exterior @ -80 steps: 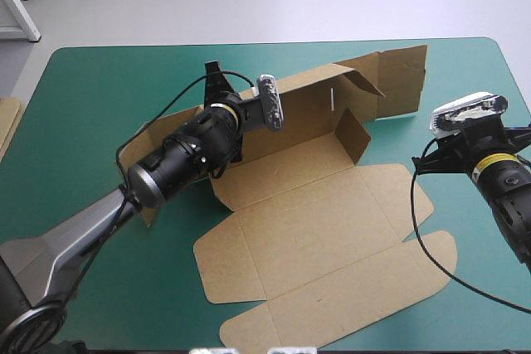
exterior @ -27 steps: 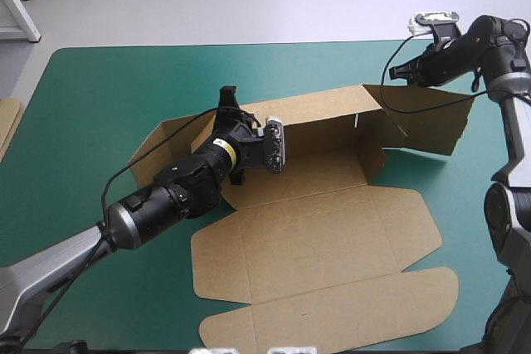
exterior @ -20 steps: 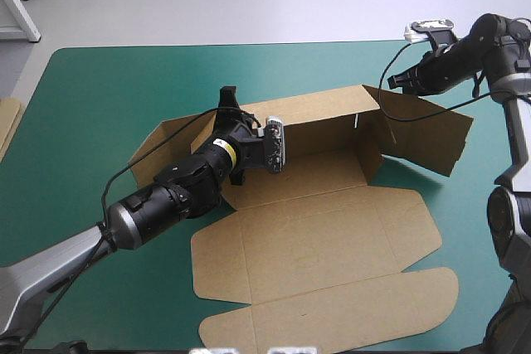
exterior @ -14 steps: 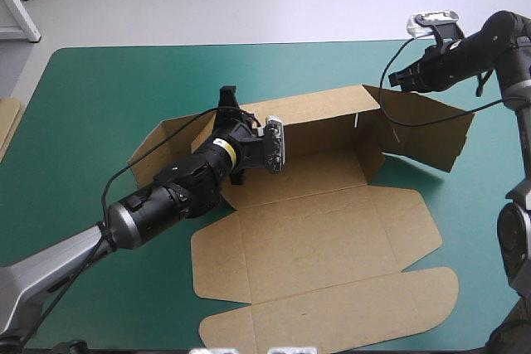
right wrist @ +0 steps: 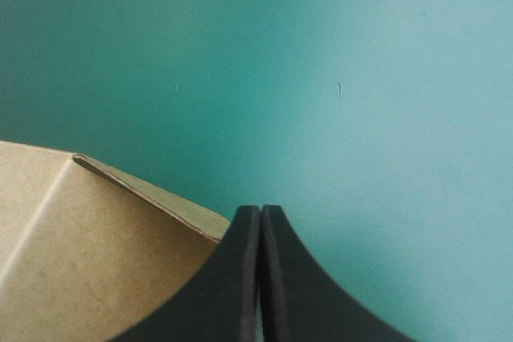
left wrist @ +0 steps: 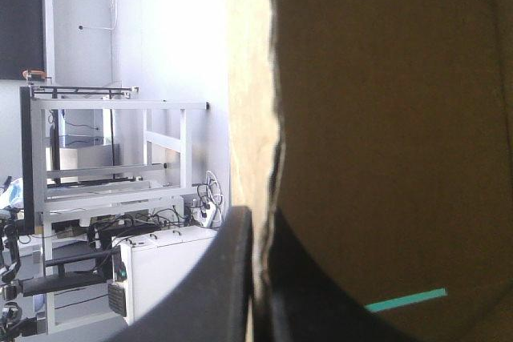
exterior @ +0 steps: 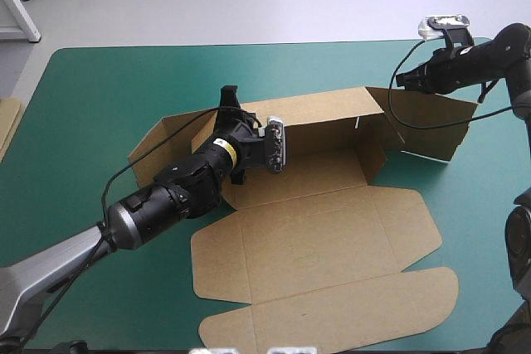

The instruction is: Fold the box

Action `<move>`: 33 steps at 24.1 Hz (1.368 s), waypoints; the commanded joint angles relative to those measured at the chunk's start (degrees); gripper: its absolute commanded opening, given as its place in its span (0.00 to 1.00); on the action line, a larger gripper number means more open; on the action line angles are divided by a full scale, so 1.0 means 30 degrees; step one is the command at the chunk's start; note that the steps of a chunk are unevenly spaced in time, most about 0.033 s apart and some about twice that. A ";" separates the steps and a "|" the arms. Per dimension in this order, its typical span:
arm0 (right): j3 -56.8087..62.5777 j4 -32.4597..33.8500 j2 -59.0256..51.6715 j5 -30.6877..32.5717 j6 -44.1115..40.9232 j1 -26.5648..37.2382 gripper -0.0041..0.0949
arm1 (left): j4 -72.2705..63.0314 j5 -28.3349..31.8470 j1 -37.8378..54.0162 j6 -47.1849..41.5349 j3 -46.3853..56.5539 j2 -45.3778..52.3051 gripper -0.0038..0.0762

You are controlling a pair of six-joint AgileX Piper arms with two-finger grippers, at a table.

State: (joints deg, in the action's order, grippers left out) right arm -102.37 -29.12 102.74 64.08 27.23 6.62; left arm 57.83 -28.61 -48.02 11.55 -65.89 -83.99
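I nudged the end flap (exterior: 440, 134) up.
My left gripper (left wrist: 260, 226) stayed pinched on the box (exterior: 315, 230); my right gripper (right wrist: 260, 210), closed empty, seemingly pushed.

The box (exterior: 323, 230) has a tall back wall across the middle of the table (exterior: 99, 89), and the left gripper (exterior: 229, 99) and its arm block that wall's left part. Flat flaps fill the near side. The far strip and left side are bare.
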 commanded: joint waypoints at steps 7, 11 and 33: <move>-0.0406 -0.2419 0.0951 -0.0295 0.1203 0.2451 0.02 | -0.0026 0.0001 -0.0081 -0.0338 -0.0425 0.0582 0.04; -0.3384 -0.0843 0.1359 -0.2046 0.0265 0.2500 0.02 | -0.0069 -0.0006 -0.0081 -0.0338 -0.0425 0.0582 0.04; 0.0313 -0.3980 0.1337 0.2428 0.1888 0.2456 0.02 | 0.0075 0.0191 -0.0081 -0.0338 -0.0425 0.0582 0.04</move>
State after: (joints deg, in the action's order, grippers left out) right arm -105.34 -35.81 111.84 70.54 28.93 13.99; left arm 57.41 -28.84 -48.02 11.48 -65.83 -84.04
